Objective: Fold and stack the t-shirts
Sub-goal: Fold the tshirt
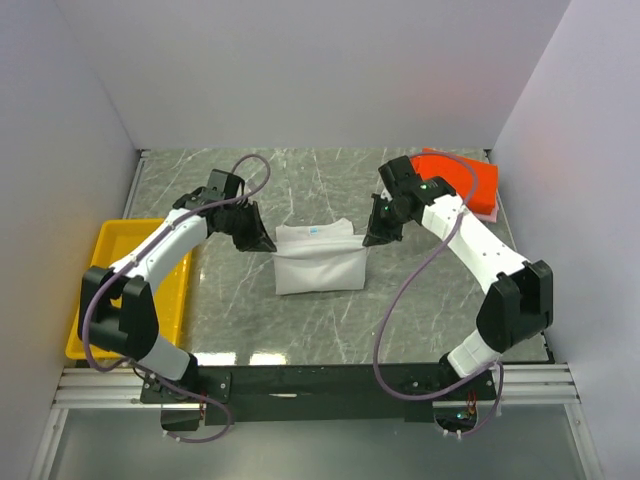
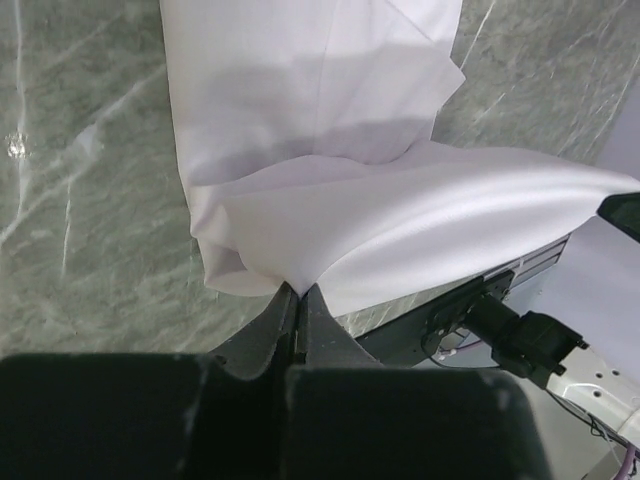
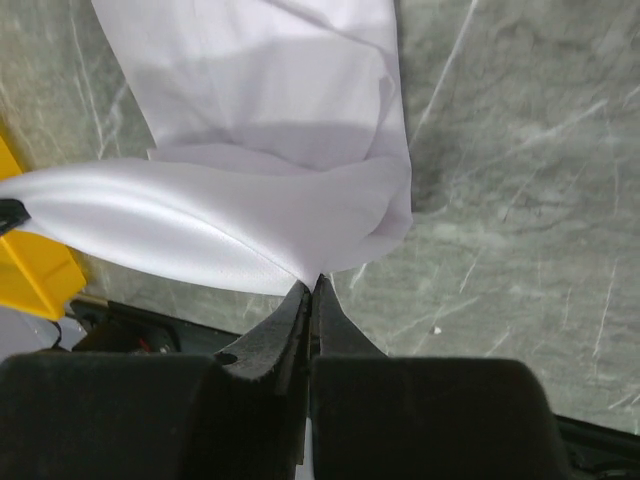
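Note:
The white t-shirt [image 1: 318,262] lies partly folded in the middle of the table, its near edge lifted off the marble. My left gripper [image 1: 262,243] is shut on the shirt's near left corner. In the left wrist view the cloth [image 2: 320,120] pinches into the closed tips of that gripper [image 2: 298,290]. My right gripper [image 1: 372,238] is shut on the near right corner. The right wrist view shows the white fabric [image 3: 260,130] drawn into its closed tips [image 3: 314,282]. A folded orange-red t-shirt [image 1: 462,178] sits at the back right on a pink one [image 1: 489,212].
A yellow plastic tray [image 1: 120,290] stands at the table's left edge, and its corner shows in the right wrist view [image 3: 30,275]. White walls close in the back and both sides. The arms' black base rail [image 1: 320,380] runs along the near edge.

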